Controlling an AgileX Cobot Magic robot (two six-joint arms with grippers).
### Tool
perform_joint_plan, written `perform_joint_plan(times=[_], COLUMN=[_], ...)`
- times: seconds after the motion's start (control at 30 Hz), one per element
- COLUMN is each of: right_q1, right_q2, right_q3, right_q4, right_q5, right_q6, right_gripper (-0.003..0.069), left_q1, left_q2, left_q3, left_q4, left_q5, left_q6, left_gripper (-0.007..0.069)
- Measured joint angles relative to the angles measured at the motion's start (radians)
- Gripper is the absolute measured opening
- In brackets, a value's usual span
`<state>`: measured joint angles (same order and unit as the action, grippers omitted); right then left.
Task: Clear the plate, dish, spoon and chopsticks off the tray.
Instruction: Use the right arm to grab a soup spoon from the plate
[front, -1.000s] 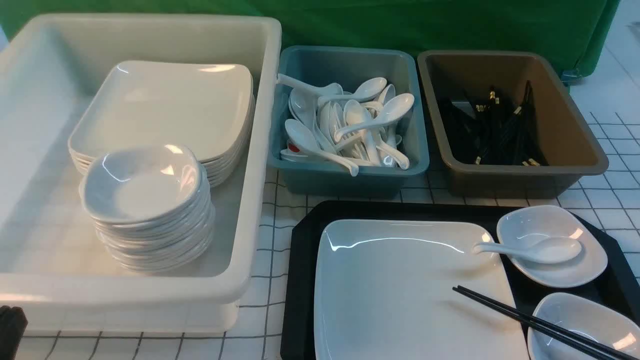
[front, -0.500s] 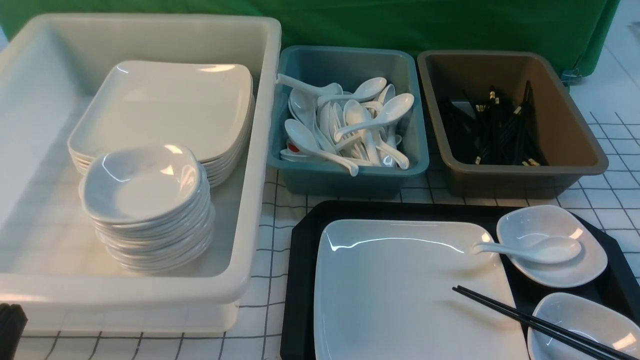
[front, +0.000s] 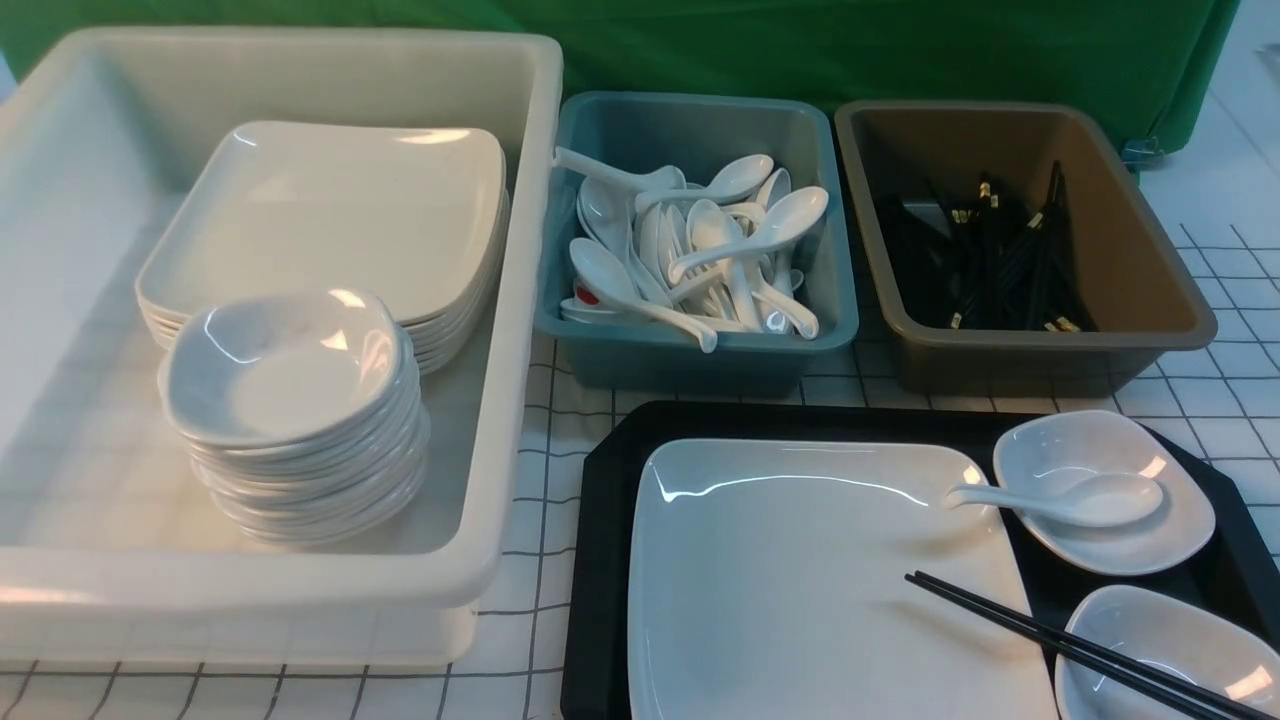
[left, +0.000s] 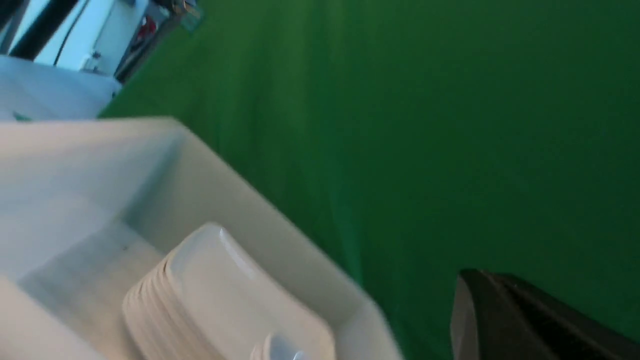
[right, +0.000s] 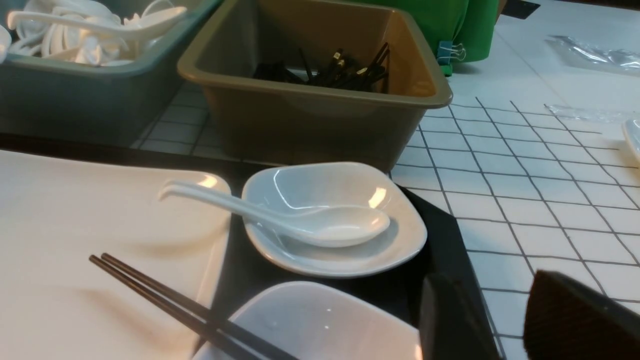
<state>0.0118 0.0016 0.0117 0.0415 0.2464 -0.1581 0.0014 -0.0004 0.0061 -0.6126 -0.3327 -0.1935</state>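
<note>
On black tray (front: 600, 520): plate (front: 800, 580) fills left part, flat. Spoon (front: 1080, 500): bowl lying in far dish (front: 1170, 540), handle reaching over plate corner. Chopsticks (front: 1000, 617): paired, slanting across plate's right edge and onto near dish (front: 1180, 635). Right gripper (right: 492, 300): jaws apart, nothing between, near tray's right rim, touching no item. Left gripper (left: 505, 320): jaws shut on nothing.
</note>
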Motion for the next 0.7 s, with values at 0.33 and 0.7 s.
perform_joint_plan(times=[0.33, 0.7], right_q1=[0.000, 0.000], right_q2=[0.000, 0.000], right_q3=[0.000, 0.000], right_q4=[0.000, 0.153], right_q5=[-0.043, -0.299], right_q6=[0.000, 0.381], right_gripper=[0.0247, 0.0247], left_q1=[0.000, 0.000], left_q2=[0.031, 0.482], left_q3=[-0.233, -0.778], left_q4=[0.448, 0.479], left_q5=[-0.070, 0.883], left_q6=[-0.246, -0.098], left_gripper=[0.0004, 0.0004])
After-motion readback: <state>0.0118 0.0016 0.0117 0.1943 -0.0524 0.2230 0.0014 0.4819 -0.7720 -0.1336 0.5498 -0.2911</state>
